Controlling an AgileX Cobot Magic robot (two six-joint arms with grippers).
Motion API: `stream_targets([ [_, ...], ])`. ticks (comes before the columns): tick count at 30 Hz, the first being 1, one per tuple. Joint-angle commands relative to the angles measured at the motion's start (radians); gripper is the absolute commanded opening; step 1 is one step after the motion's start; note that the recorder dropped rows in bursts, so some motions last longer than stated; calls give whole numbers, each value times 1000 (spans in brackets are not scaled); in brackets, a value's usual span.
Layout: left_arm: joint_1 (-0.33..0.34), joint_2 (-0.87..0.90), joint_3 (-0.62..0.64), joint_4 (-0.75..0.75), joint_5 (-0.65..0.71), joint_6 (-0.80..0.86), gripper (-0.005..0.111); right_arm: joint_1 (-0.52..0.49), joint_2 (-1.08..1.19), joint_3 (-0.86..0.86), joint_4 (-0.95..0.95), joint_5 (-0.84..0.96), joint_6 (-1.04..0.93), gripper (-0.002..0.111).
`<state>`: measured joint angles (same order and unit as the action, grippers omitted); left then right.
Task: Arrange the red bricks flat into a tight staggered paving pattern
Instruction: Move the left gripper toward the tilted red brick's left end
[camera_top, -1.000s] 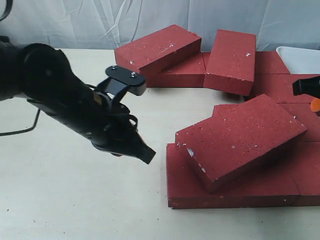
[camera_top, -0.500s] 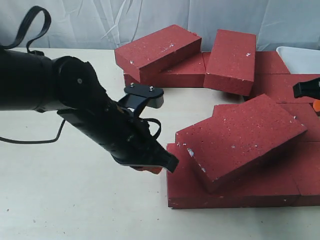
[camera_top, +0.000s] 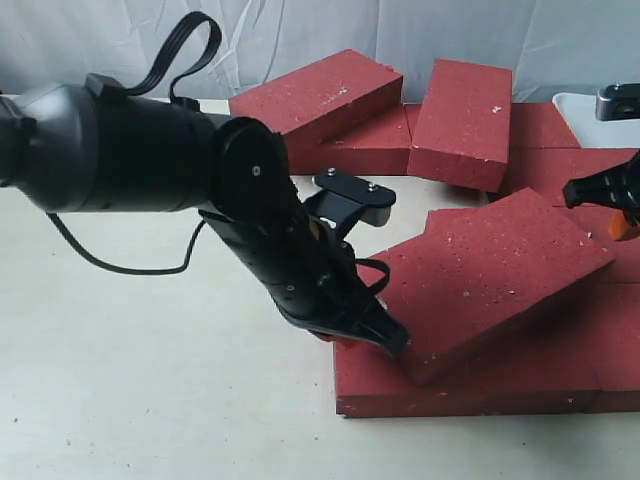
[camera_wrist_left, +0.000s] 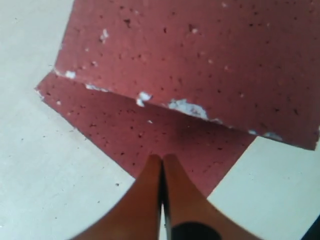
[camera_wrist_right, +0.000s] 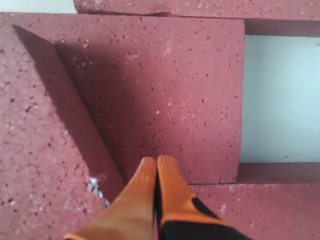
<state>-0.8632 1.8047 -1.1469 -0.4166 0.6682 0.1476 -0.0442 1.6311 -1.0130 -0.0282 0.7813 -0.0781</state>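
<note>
At the stack's front-left corner, your left fingers (camera_top: 388, 340), pressed together and empty, have swung in across the table (camera_top: 150, 400) to the tilted red brick (camera_top: 490, 270), which lies askew on the flat bricks (camera_top: 500, 385). Nudging it looks next.

My exterior camera looks obliquely down over the counter (camera_top: 150, 420); both wrist cameras sit close above its red bricks (camera_top: 470, 270).
</note>
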Motion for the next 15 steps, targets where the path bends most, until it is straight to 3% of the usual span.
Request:
stream_targets([
  [1,-6,22,-7,10,-27,-11,0,-5,31,-7,-10,-29,-3,-1],
  [15,-6,23,-7,37,-62,-10,0,-3,37,-7,104,-6,-90,-1],
])
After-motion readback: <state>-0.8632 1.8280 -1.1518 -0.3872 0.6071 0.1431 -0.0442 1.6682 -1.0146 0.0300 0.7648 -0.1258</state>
